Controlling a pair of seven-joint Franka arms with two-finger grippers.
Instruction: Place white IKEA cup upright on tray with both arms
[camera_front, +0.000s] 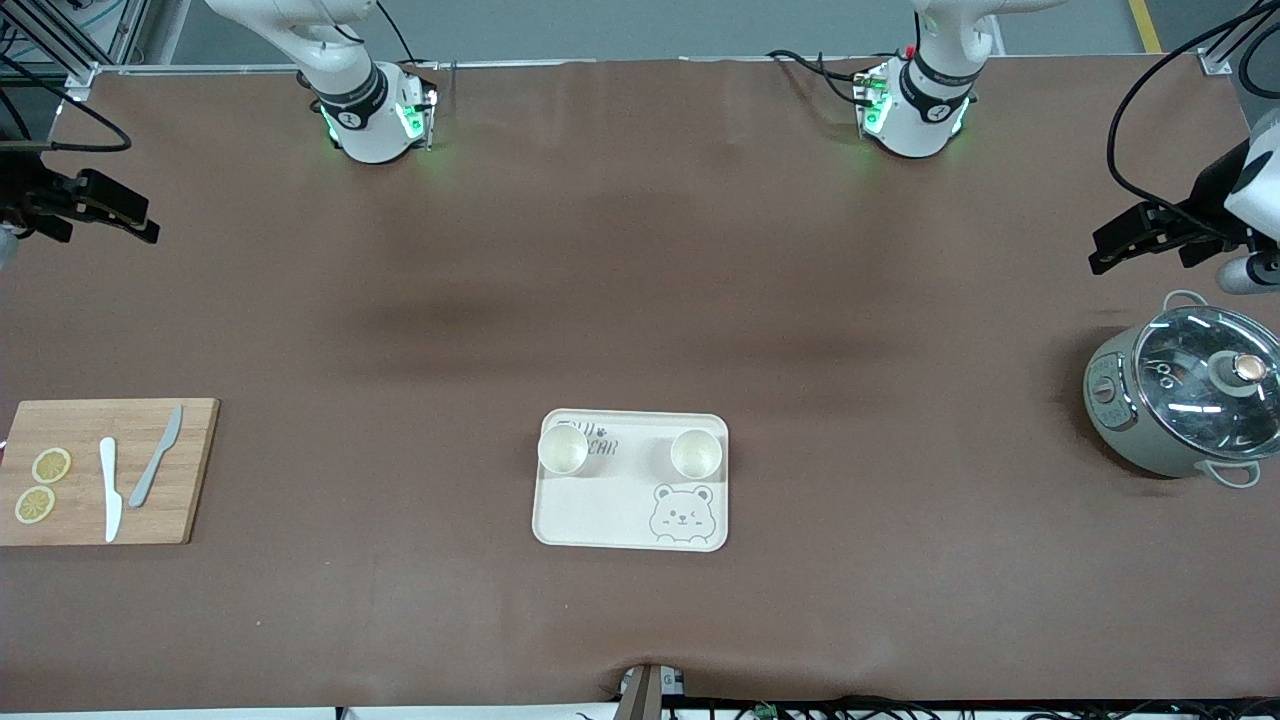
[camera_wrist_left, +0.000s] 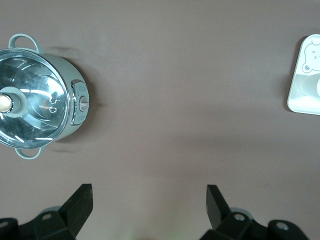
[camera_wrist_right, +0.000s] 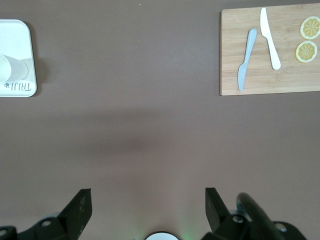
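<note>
Two upright white cups (camera_front: 563, 449) (camera_front: 696, 453) are seen together on the tray (camera_front: 600, 515) only from the front; left gripper (camera_wrist_left: 149, 200) and right gripper (camera_wrist_right: 148, 201) hang wide open, empty.

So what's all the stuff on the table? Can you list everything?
Flat cream-white rectangular tray: one, bear drawing, middle of the table, near the front camera.
White cups: two, upright on the tray, one toward the right arm's end, one toward the left arm's.
Wooden cutting board: one, light brown, right arm's end.
Lemon slices: two, yellow, on the board.
Plastic knives: two, one white, one grey, on the board.
Pot with glass lid: one, grey-green, left arm's end.
Left gripper: black, open, over bare table beside the pot.
Right gripper: black, open, over bare table.
</note>
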